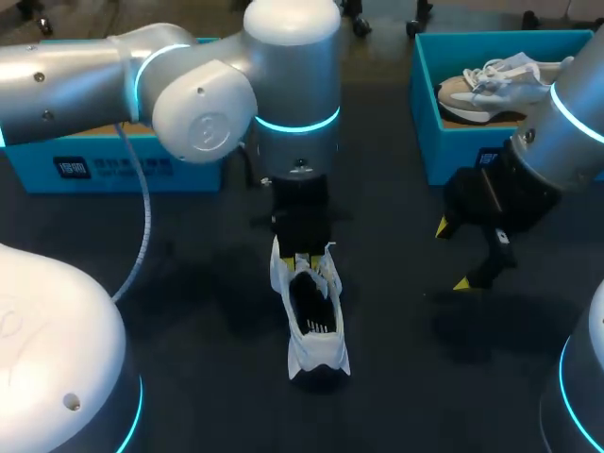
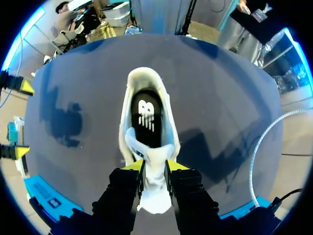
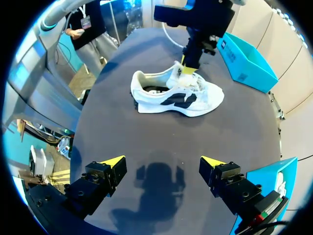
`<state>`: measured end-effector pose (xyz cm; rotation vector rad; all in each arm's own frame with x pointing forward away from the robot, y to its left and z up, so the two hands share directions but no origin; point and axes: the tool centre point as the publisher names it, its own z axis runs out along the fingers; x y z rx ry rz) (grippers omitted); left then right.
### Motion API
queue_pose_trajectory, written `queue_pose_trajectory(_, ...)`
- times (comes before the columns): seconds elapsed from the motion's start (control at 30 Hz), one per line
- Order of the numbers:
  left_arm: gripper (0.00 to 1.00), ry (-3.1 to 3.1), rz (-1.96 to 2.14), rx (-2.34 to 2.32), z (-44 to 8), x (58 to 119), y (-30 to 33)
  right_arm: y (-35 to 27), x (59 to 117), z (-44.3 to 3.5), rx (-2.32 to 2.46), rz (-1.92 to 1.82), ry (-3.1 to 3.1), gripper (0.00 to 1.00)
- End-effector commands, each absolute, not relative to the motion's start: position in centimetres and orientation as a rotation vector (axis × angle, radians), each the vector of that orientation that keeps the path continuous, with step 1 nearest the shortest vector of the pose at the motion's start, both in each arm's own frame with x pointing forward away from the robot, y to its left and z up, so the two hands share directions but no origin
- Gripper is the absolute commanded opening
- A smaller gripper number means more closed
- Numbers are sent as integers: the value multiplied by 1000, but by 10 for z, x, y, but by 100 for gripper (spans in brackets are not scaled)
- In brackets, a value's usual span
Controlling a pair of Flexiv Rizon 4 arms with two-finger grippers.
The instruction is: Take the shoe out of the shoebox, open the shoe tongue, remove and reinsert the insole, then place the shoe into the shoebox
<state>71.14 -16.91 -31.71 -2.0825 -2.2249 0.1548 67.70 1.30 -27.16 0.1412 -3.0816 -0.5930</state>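
While the left tool (image 2: 154,166) clamps the tongue (image 2: 152,190) mid-bench and the right tool (image 3: 163,161) hangs spread, a pull could drag the unheld shoe (image 3: 173,98), or perhaps slip off.

No wording could be read anywhere. A white logo mark (image 2: 145,115) stood printed on the black insole (image 2: 142,95) inside the white shoe (image 2: 144,73), a sign rather than legible text. The blue shoebox at far left (image 1: 198,172) carried a dark label (image 1: 111,168) with pale print on its near wall, too small to make out. The blue shoebox at far right (image 1: 444,156) bore another label (image 1: 488,157) on its near wall, partly hidden behind the right arm (image 1: 566,142).
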Motion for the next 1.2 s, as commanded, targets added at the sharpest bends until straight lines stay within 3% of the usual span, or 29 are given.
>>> queue_pose_trajectory(0.03,27,-2227,138,-2089,-323,708,-168,14,676,-273,140,-590,-3084,100)
queue_pose_trajectory(0.3,29,-2290,200,-2103,-301,713,-172,14,676,-273,140,-590,-3084,100)
queue_pose_trajectory(0.57,27,-2235,192,-2100,-323,707,-184,14,676,-273,140,-590,-3084,100)
queue_pose_trajectory(0.67,17,-2216,150,-2089,-332,699,-181,14,676,-273,140,-590,-3084,100)
queue_pose_trajectory(0.77,15,-2199,138,-2087,-340,691,-175,14,676,-273,140,-590,-3084,100)
queue_pose_trajectory(1.2,21,-2207,148,-2125,-326,679,-169,14,676,-273,140,-590,-3084,100)
